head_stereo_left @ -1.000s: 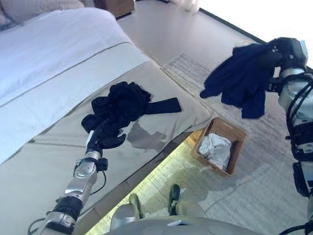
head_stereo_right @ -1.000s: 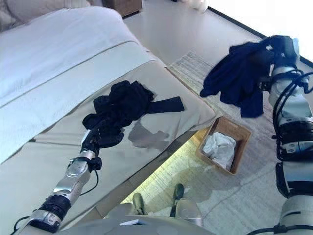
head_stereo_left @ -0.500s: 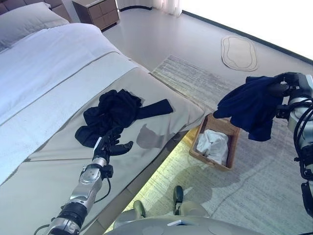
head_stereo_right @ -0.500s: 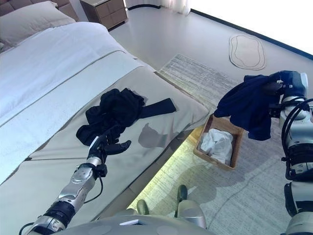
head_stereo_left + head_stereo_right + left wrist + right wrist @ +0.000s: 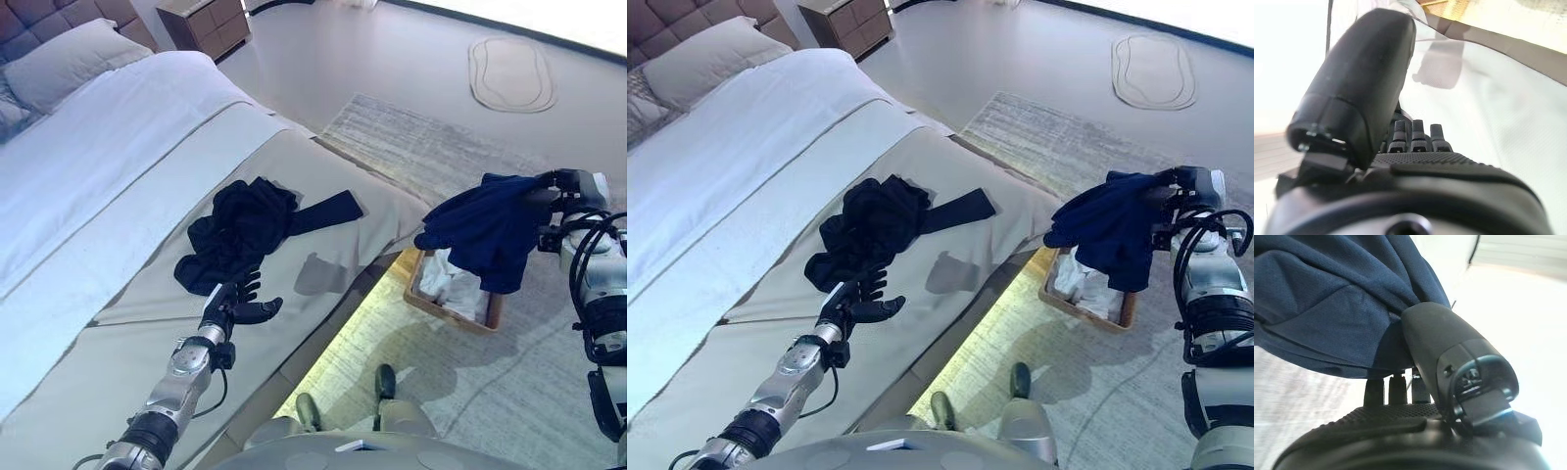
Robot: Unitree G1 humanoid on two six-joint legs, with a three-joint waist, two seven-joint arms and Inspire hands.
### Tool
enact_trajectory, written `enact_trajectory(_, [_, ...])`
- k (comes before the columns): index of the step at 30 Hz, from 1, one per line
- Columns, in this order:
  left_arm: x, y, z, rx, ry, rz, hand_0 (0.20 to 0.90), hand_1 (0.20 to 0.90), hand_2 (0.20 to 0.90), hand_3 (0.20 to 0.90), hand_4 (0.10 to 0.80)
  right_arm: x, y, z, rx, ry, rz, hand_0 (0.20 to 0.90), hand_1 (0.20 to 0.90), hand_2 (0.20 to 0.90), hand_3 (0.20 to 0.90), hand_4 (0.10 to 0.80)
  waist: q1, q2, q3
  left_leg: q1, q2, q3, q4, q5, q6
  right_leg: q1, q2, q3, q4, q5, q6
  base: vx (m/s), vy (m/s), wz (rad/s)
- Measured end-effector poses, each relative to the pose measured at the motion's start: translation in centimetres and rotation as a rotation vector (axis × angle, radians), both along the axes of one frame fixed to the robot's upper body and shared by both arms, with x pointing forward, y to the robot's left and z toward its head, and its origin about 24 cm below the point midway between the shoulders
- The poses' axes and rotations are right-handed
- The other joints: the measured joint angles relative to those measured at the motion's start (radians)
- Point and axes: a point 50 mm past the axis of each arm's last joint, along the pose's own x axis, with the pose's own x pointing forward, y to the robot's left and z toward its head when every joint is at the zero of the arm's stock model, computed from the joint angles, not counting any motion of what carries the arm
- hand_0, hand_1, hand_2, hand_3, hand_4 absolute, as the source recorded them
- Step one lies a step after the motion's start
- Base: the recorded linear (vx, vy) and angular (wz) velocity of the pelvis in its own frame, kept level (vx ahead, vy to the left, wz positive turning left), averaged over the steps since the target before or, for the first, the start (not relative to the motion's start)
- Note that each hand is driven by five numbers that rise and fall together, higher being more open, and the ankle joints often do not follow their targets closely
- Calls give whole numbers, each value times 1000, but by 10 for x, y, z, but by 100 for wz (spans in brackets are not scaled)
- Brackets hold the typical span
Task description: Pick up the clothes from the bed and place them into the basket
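Observation:
My right hand (image 5: 560, 182) is shut on a navy blue garment (image 5: 482, 228), which hangs in the air over the wicker basket (image 5: 492, 318) on the rug beside the bed. In the right wrist view the thumb (image 5: 1436, 340) pins the blue cloth (image 5: 1327, 298). White cloth (image 5: 454, 284) lies in the basket. A pile of black clothes (image 5: 240, 227) lies on the beige bed cover (image 5: 118, 343), with a strip reaching toward the bed's corner. My left hand (image 5: 238, 300) is open and empty, just above the cover on the near side of the black pile. The left wrist view shows its fingers (image 5: 1420, 134) straight over the cover.
The bed (image 5: 108, 147) has a white sheet and pillows (image 5: 59, 69) at its head. A nightstand (image 5: 201, 22) stands beyond it. A striped grey rug (image 5: 509, 392) lies under the basket. A small oval mat (image 5: 511, 73) lies on the far floor.
My right hand has lowered the blue garment from high in the air down over the basket. My left hand has drawn back off the black pile. The camera has shifted.

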Motion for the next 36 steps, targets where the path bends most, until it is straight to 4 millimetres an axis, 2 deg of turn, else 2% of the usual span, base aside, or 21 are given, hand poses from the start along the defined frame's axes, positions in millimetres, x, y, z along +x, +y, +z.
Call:
enact_trajectory(6, [7, -4, 6, -8, -31, -11, 900, 900, 900, 900, 800, -8, -11, -8, 9, 24, -70, 300, 300, 300, 200, 100, -8, 52, 42, -12, 0, -1, 0, 18, -9, -16, -2, 4, 5, 5, 8, -24, -15, -5])
enact_trajectory(15, [20, -9, 19, -16, -87, -32, 900, 900, 900, 900, 800, -18, -27, -4, 13, -4, -176, 300, 300, 300, 200, 100, -33, 62, 90, -32, 0, -3, -4, 24, -19, -39, -2, 5, 4, 5, 8, 0, 0, 0])
enact_trajectory(16, [20, -9, 19, -17, -87, -32, 900, 900, 900, 900, 800, -18, -28, -3, 10, -5, -177, 331, 331, 331, 236, 136, -37, 64, 95, -32, 0, -3, -4, 24, -19, -39, -2, 5, 5, 5, 8, 0, 0, 0])
enact_trajectory(17, [20, -9, 19, -17, -86, -31, 900, 900, 900, 900, 800, -18, -29, -2, 8, -5, -176, 684, 684, 684, 647, 547, -40, 65, 99, -32, 0, -3, -4, 25, -19, -39, -3, 5, 5, 5, 8, 0, 0, 0])
enact_trajectory(18, [19, -9, 18, -17, -84, -31, 900, 900, 900, 900, 800, -18, -29, -1, 8, -4, -172, 825, 825, 825, 812, 712, -41, 68, 100, -32, 0, -2, -4, 25, -19, -39, -3, 5, 5, 5, 8, 0, 0, 0])
enact_trajectory(19, [19, -9, 18, -17, -84, -31, 900, 900, 900, 900, 800, -18, -29, -2, 12, -1, -161, 900, 900, 900, 900, 800, -41, 69, 101, -32, 0, -2, -4, 27, -22, -39, -3, 5, 5, 5, 8, 0, 0, 0])
enact_trajectory(36, [19, -9, 18, -18, -83, -33, 900, 900, 900, 900, 800, -15, -27, 6, 16, -51, -102, 900, 900, 900, 900, 800, -34, 64, 105, -28, 1, -8, -4, 29, -26, -30, -2, 1, 5, 5, 8, 0, 0, 0])
